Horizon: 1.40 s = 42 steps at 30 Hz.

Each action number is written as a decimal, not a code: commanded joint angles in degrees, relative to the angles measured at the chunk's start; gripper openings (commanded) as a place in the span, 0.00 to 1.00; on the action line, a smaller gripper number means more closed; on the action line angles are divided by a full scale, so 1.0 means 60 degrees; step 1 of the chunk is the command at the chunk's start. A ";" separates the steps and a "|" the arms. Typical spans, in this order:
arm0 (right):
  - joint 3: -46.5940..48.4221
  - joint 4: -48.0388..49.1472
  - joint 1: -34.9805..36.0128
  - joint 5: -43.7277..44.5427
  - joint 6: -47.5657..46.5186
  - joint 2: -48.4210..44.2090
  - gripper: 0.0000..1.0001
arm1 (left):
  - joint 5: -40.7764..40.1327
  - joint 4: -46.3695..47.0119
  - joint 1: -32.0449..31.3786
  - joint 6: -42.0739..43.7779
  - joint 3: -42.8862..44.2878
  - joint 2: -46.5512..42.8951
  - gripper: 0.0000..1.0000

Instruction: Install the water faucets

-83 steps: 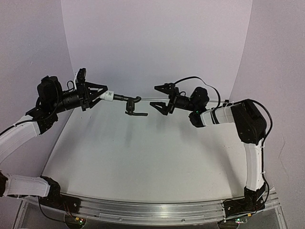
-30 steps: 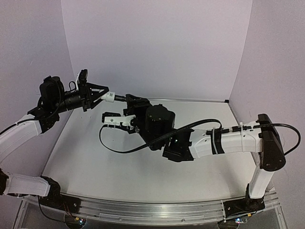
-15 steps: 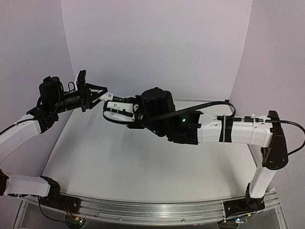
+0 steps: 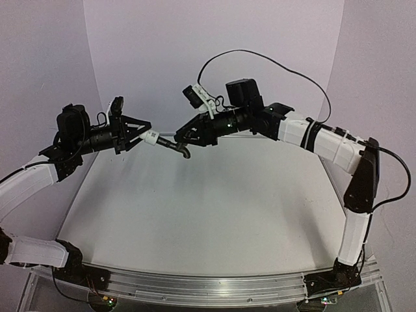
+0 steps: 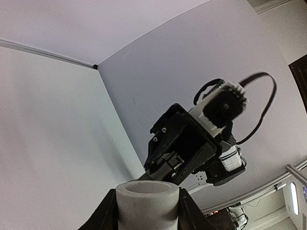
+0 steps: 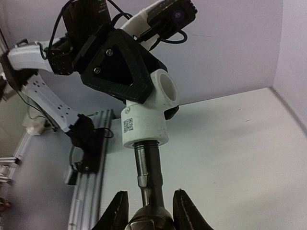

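The black water faucet [image 4: 184,153] hangs in the air over the back of the table, its stem screwed into a white cylindrical fitting [image 4: 151,137]. My left gripper [image 4: 144,135] is shut on that fitting [image 5: 147,203], which fills the space between its fingers. My right gripper [image 4: 181,139] comes in from the right and is shut on the faucet's body. The right wrist view shows the dark stem [image 6: 149,175] rising from between the fingers [image 6: 117,213] into the fitting [image 6: 145,117], which carries a QR label. The lever handle is hidden.
The white table [image 4: 195,214] lies well below both grippers. Lavender walls close off the back and sides. An aluminium rail [image 4: 208,286] runs along the near edge. A black cable [image 4: 260,58] loops above the right arm.
My right arm has drawn back from close to the top camera to a pose farther from it and turned its wrist. Its jaws have closed on the faucet. The left arm has barely moved.
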 commanded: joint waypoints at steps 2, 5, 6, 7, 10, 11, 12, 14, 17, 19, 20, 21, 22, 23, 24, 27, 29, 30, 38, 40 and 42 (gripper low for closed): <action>0.1495 0.1175 -0.1223 -0.3069 0.5265 0.1355 0.00 | 0.0639 0.1097 0.0147 -0.0136 0.0573 -0.0176 0.00; 0.1818 0.1694 -0.1468 -0.3253 0.6666 0.2124 0.00 | 0.0722 0.1302 0.0144 -0.0255 0.0484 -0.0185 0.00; 0.1874 0.1749 -0.1533 -0.3119 0.7012 0.2338 0.00 | 0.0748 0.1333 0.0144 -0.0284 0.0474 -0.0187 0.00; 0.1871 0.1811 -0.1609 -0.2959 0.7326 0.2534 0.00 | 0.0783 0.1340 0.0146 -0.0297 0.0473 -0.0184 0.00; 0.1838 0.1968 -0.1799 -0.2685 0.8285 0.3064 0.00 | 0.0842 0.1334 0.0141 -0.0288 0.0488 -0.0187 0.00; 0.1827 0.2054 -0.1844 -0.2717 0.8603 0.3231 0.00 | 0.0855 0.1327 0.0147 -0.0283 0.0488 -0.0189 0.00; 0.1824 0.2141 -0.1881 -0.2744 0.8895 0.3384 0.00 | 0.0864 0.1323 0.0147 -0.0269 0.0479 -0.0186 0.00; 0.1756 0.2197 -0.1920 -0.2734 0.9038 0.3493 0.02 | 0.0876 0.1307 0.0144 -0.0248 0.0475 -0.0203 0.00; 0.1403 0.2201 -0.1983 -0.2361 0.8733 0.3177 0.27 | 0.0836 0.1215 0.0148 -0.0179 0.0454 -0.0256 0.00; 0.0960 0.2176 -0.2055 -0.1818 0.8253 0.2634 0.46 | 0.0751 0.1113 0.0148 -0.0097 0.0460 -0.0280 0.00; 0.0720 0.2171 -0.2093 -0.1574 0.8014 0.2322 0.53 | 0.0680 0.1035 0.0148 -0.0055 0.0467 -0.0289 0.00; 0.0496 0.2164 -0.2133 -0.1356 0.7756 0.2007 0.60 | 0.0605 0.0956 0.0148 -0.0005 0.0473 -0.0292 0.00; 0.0301 0.2156 -0.2176 -0.1193 0.7486 0.1698 0.66 | 0.0526 0.0875 0.0148 0.0058 0.0480 -0.0288 0.00; 0.0120 0.2149 -0.2217 -0.1064 0.7278 0.1418 0.71 | 0.0464 0.0804 0.0146 0.0112 0.0494 -0.0284 0.00; -0.0055 0.2136 -0.2245 -0.0909 0.7065 0.1147 0.75 | 0.0417 0.0777 0.0142 0.0127 0.0494 -0.0279 0.00; -0.0658 0.2019 -0.2264 -0.0148 0.6067 0.0240 0.83 | 0.0348 0.0787 0.0148 0.0108 0.0478 -0.0245 0.00; -0.1186 0.1966 -0.2232 0.0644 0.5108 -0.0455 0.87 | 0.0306 0.0773 0.0147 0.0122 0.0487 -0.0249 0.00; -0.1460 0.1975 -0.2187 0.1073 0.4521 -0.0826 0.87 | 0.0286 0.0749 0.0144 0.0133 0.0485 -0.0265 0.00; -0.3572 0.2394 0.0704 0.5612 -0.2303 -0.3022 0.98 | 0.0326 0.0713 0.0145 0.0162 0.0649 -0.0119 0.00; -0.3859 0.2528 0.1270 0.6174 -0.3313 -0.3147 0.98 | 0.0358 0.0714 0.0147 0.0152 0.0670 -0.0083 0.00; -0.3826 0.2533 0.1670 0.6711 -0.3826 -0.3023 0.98 | 0.0367 0.0727 0.0148 0.0126 0.0685 -0.0067 0.00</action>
